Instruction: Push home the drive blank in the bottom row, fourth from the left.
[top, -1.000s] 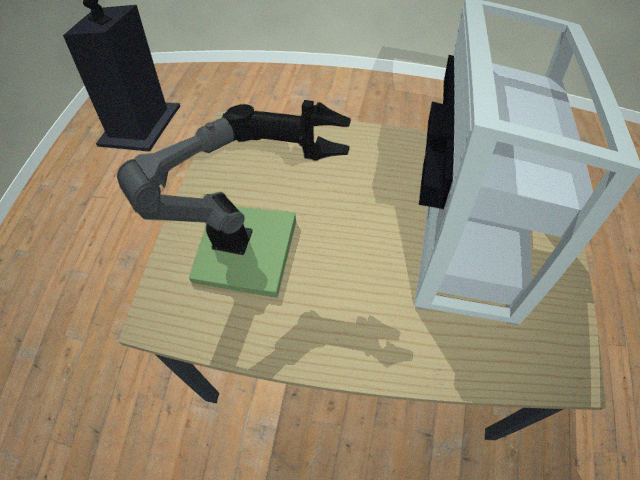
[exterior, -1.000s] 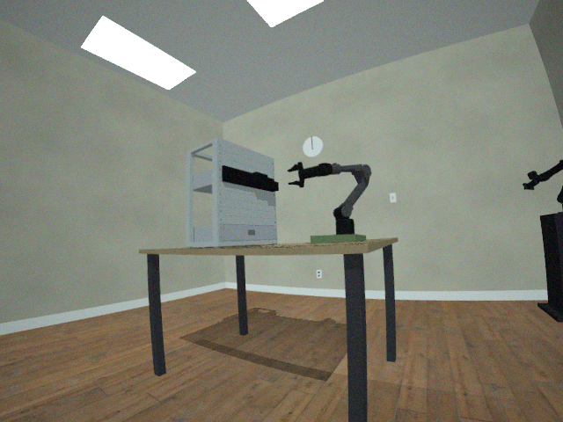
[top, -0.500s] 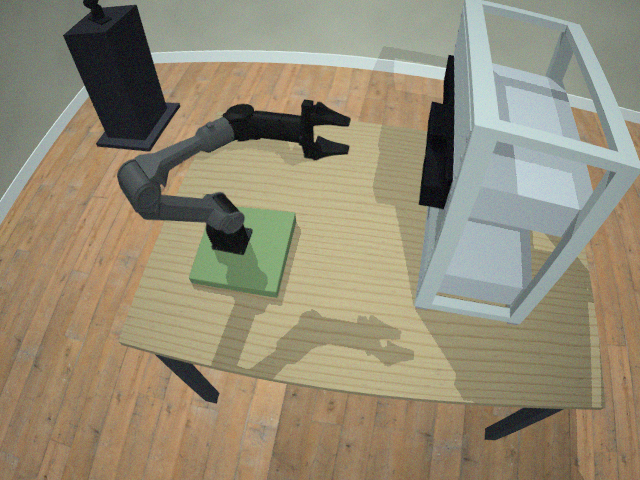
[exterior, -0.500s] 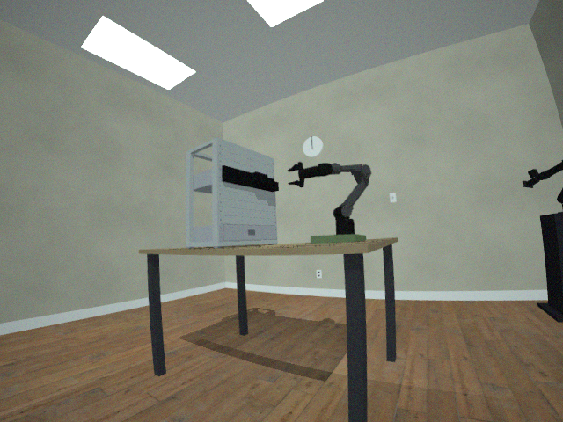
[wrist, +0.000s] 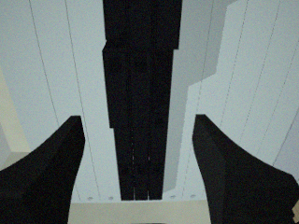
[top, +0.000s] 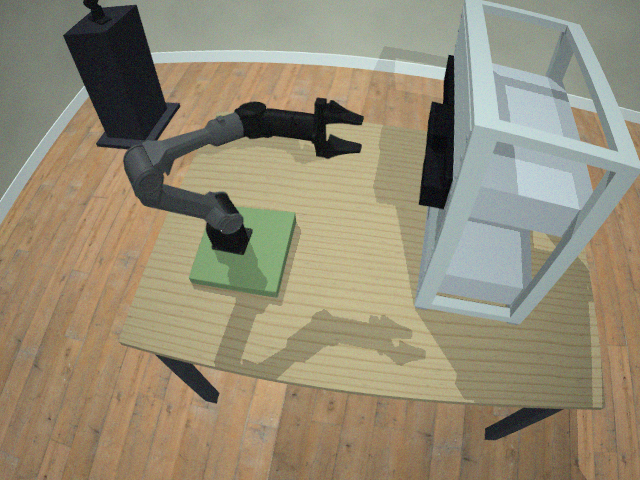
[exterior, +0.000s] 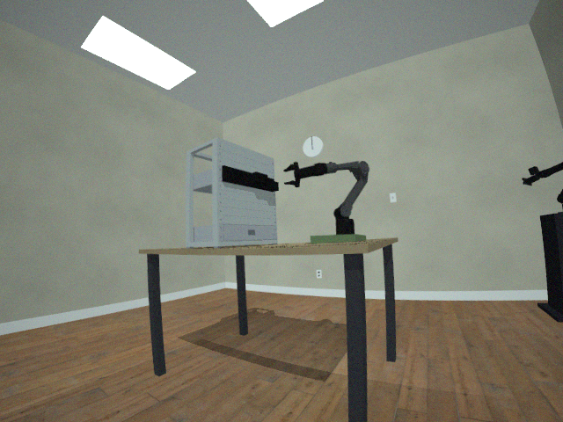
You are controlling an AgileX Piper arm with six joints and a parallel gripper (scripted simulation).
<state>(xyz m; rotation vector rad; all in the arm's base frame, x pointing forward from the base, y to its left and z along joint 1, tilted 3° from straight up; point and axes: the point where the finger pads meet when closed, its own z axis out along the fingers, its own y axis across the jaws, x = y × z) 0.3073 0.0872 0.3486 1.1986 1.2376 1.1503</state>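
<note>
Black drive blanks sit in a dark band high on the front of the pale grey metal rack, some poking out. The black robot gripper hangs in the air near them, touching nothing, fingers spread wide and holding nothing.

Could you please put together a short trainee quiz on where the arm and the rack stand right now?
1. True or false: the gripper is touching the chassis.
2. The gripper's jaws are: A) shut on a blank, B) wide open and holding nothing, C) shut on nothing.
3. Fill in: the arm's foot stands on a ____ plate on the table.

Key: 1 false, a gap of bare table shows between them; 2 B; 3 green.
</note>
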